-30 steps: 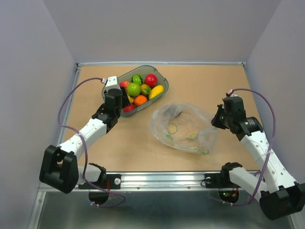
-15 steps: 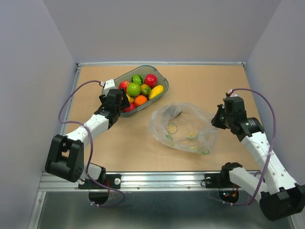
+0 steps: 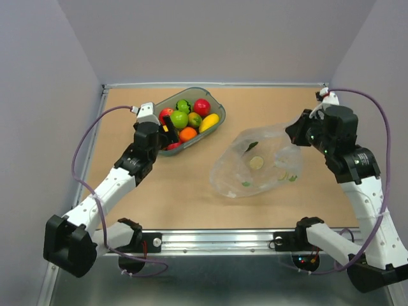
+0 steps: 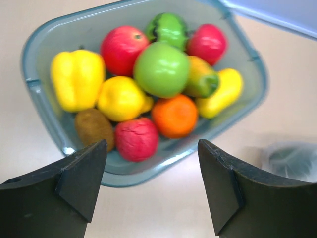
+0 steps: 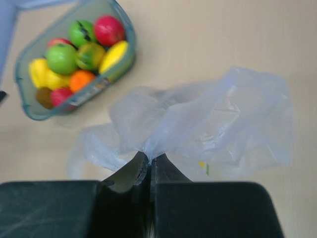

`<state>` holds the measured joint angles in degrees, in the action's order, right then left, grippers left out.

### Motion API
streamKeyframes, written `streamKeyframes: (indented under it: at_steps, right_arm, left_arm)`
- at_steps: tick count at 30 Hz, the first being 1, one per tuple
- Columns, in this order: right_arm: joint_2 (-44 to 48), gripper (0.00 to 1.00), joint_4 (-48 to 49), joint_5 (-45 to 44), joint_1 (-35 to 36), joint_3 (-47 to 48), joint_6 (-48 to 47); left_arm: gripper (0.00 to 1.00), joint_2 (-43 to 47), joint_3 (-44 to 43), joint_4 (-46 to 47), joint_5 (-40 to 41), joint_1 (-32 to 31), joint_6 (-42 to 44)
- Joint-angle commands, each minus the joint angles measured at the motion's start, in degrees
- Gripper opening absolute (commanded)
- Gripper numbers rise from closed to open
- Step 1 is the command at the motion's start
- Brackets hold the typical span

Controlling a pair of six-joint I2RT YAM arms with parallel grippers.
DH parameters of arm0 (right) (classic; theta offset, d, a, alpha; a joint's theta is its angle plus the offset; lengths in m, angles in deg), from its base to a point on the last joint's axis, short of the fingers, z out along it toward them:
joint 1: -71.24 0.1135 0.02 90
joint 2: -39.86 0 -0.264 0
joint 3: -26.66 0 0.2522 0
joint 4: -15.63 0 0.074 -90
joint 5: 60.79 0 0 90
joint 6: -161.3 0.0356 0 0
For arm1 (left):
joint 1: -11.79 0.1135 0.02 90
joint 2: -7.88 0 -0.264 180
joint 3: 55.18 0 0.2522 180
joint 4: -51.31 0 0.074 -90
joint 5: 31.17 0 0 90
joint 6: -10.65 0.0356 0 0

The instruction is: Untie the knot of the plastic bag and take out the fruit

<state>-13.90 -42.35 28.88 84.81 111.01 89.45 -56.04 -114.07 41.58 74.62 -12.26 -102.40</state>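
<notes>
The clear plastic bag (image 3: 258,162) with green and yellow marks hangs stretched from my right gripper (image 3: 299,129), which is shut on its right edge and lifts it; in the right wrist view the bag (image 5: 213,124) bunches at the gripper (image 5: 149,157). No fruit shows inside it. The fruit lies in the grey tray (image 3: 213,102): yellow pepper (image 4: 78,79), lemon (image 4: 120,98), green apple (image 4: 161,69), kiwi (image 4: 93,127), avocado (image 4: 168,27). My left gripper (image 4: 151,183) is open and empty, just above the tray's near edge (image 3: 167,135).
The tray (image 4: 37,84) also holds red apples (image 4: 121,47), an orange (image 4: 174,115), a strawberry (image 4: 136,139) and a long yellow mango (image 4: 223,91). Side walls rise on both flanks; a metal rail (image 3: 217,239) runs along the near table edge.
My right gripper has risen, pulling the bag up. My left gripper has shifted slightly at the tray's near edge and stays open.
</notes>
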Motion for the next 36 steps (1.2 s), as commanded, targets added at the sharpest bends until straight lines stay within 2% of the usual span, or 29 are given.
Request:
streamKeyframes:
  at_steps: [1, 2, 4, 10, 15, 19, 23, 28, 33, 36]
  right_arm:
    - [0.85, 0.01, 5.11, 9.81, 0.24, 7.90, -3.56]
    - [1.02, 0.01, 5.38, 13.14, 0.32, 7.46, -3.48]
    - [1.99, 0.01, 6.17, 17.62, 0.32, 3.52, -3.47]
    - [4.27, 0.01, 5.38, 21.60, 0.32, -10.37, 0.83]
    - [1.73, 0.01, -0.23, 19.68, 0.32, -14.33, 3.55]
    - [2.16, 0.01, -1.21, 12.58, 0.32, -13.73, 4.78]
    - [2.34, 0.01, -1.21, 4.92, 0.32, -6.88, 3.21]
    - [-0.99, 0.01, -1.04, 3.50, 0.32, 4.29, 1.10]
    - [-1.62, 0.01, -0.07, 6.40, 0.32, 2.20, 3.90]
    - [-0.12, 0.01, 0.89, 7.28, 0.32, -0.88, 5.49]
  left_arm:
    - [0.85, 5.20, -1.63, 0.54, -2.61, -6.60, 3.53]
    - [0.85, 5.91, -1.81, 0.62, -2.43, -10.36, 4.15]
    - [0.85, 7.66, -2.07, 1.06, -2.61, -13.46, 4.68]
    - [0.85, 8.90, -1.28, 3.79, -4.46, -24.62, 5.38]
    - [0.85, 4.70, -1.45, 5.98, -3.66, -33.14, 5.56]
    - [0.85, 0.12, -2.77, 7.91, -2.43, -38.24, 5.38]
    - [0.85, -5.50, -4.79, 9.33, -1.29, -41.24, 4.86]
    - [0.85, -12.97, -8.66, 10.02, 4.59, -41.86, -0.94]
    - [0.86, -20.17, -12.96, 13.54, 8.37, -41.86, -3.14]
    - [0.88, -25.36, -16.38, 15.92, 6.81, -41.86, -3.05]
